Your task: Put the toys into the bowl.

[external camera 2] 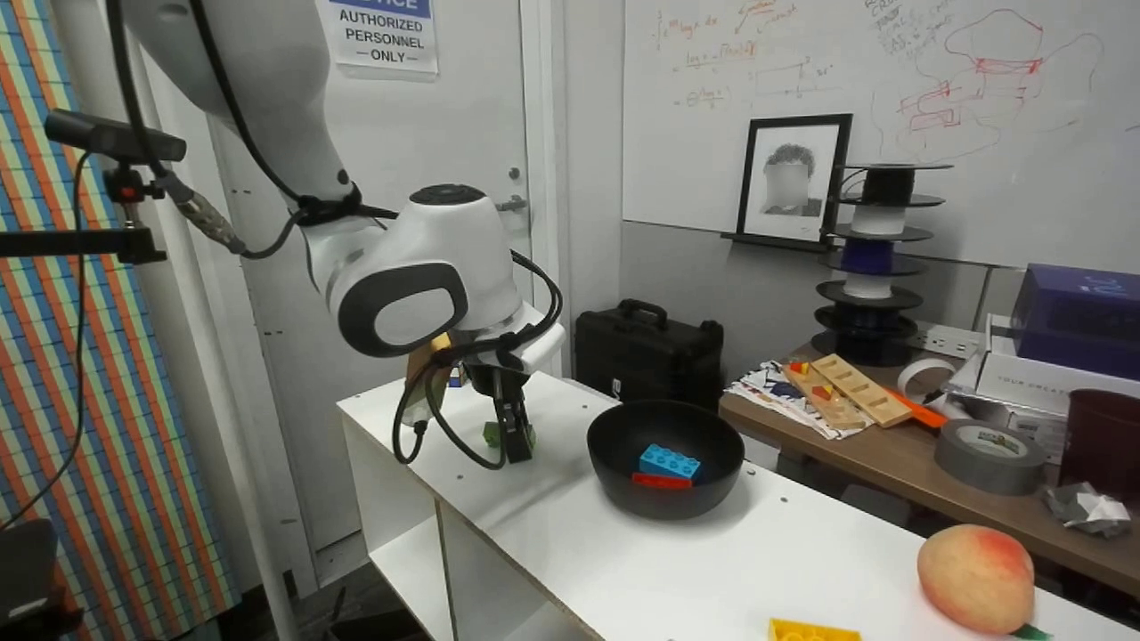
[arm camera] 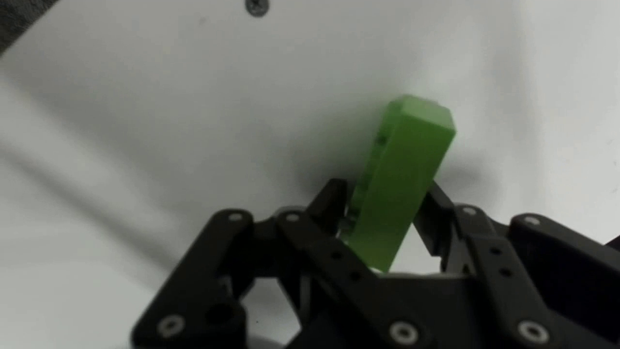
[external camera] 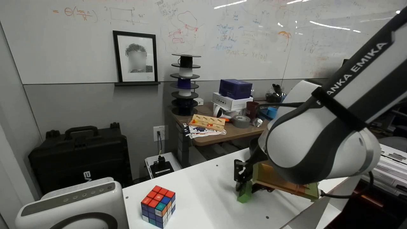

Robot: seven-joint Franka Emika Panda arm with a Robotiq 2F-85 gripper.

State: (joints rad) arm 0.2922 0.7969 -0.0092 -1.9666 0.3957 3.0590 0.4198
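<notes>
A green block (arm camera: 402,179) lies between the black fingers of my gripper (arm camera: 382,208), just over the white tabletop. The fingers are closing on its sides, and the block sits slanted between them. The green block also shows in both exterior views (external camera: 244,193) (external camera 2: 492,434), partly covered by the gripper. The black bowl (external camera 2: 614,458) stands beside the gripper and holds a blue brick (external camera 2: 668,461) and a red piece (external camera 2: 661,481). A yellow brick (external camera 2: 812,631) and a peach toy (external camera 2: 975,577) lie on the tabletop. A Rubik's cube (external camera: 158,206) sits at the opposite end.
The white tabletop (external camera: 197,203) has open edges. A brown desk (external camera 2: 899,445) with a roll of tape (external camera 2: 990,458), boxes and spools stands alongside. A white appliance (external camera: 73,203) is close to the cube's end. A black case (external camera 2: 650,352) is on the floor behind.
</notes>
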